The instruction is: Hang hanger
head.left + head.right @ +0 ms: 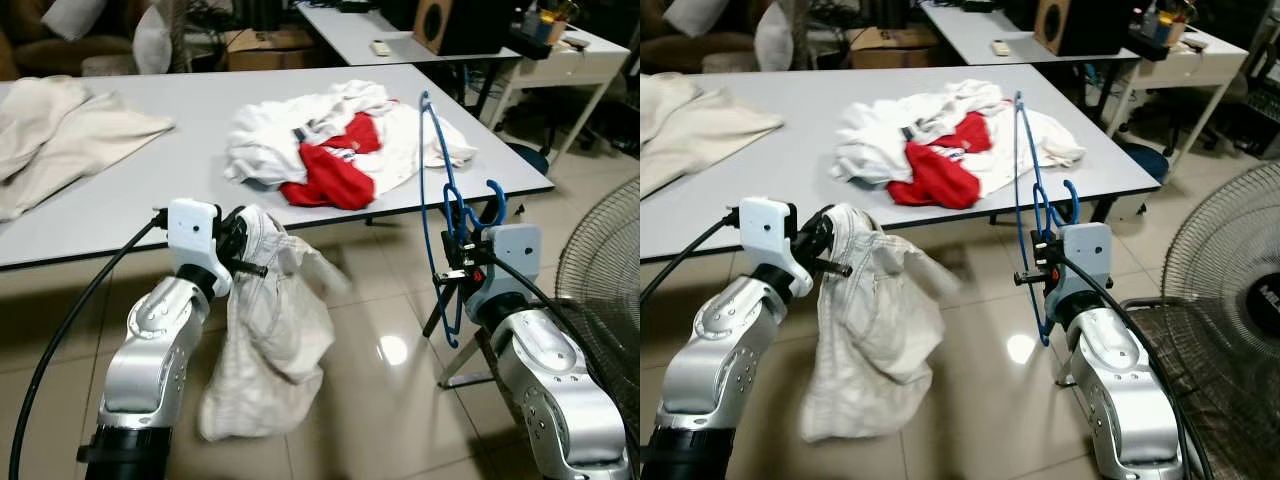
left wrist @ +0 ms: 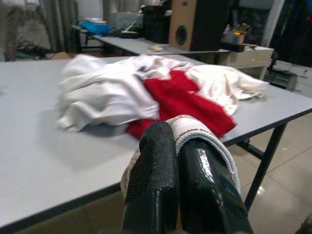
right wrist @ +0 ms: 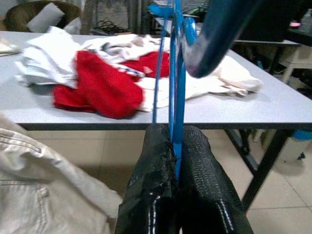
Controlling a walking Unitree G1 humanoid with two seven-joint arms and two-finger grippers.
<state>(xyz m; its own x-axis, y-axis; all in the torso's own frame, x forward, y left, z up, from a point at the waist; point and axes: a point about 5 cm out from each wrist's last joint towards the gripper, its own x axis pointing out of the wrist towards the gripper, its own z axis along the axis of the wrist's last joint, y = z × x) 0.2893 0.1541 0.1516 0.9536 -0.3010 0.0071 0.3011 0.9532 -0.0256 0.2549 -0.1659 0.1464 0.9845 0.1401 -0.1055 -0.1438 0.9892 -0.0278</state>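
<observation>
My right gripper (image 1: 455, 262) is shut on a blue wire hanger (image 1: 432, 190), which stands upright in front of the table's near right corner; its hook (image 1: 496, 200) curls beside the wrist. In the right wrist view the hanger's wire (image 3: 176, 73) runs up from between the black fingers (image 3: 151, 195). My left gripper (image 1: 252, 268) is shut on a cream-white garment (image 1: 270, 340) that hangs down toward the floor below the table's front edge. The left wrist view has its waistband (image 2: 195, 129) draped over the fingers (image 2: 156, 185).
A grey table (image 1: 150, 190) bears a pile of white and red clothes (image 1: 330, 150) and a beige cloth (image 1: 60, 130) at far left. A floor fan (image 1: 605, 270) stands at right. Desks, a speaker (image 1: 440, 25) and chairs stand behind.
</observation>
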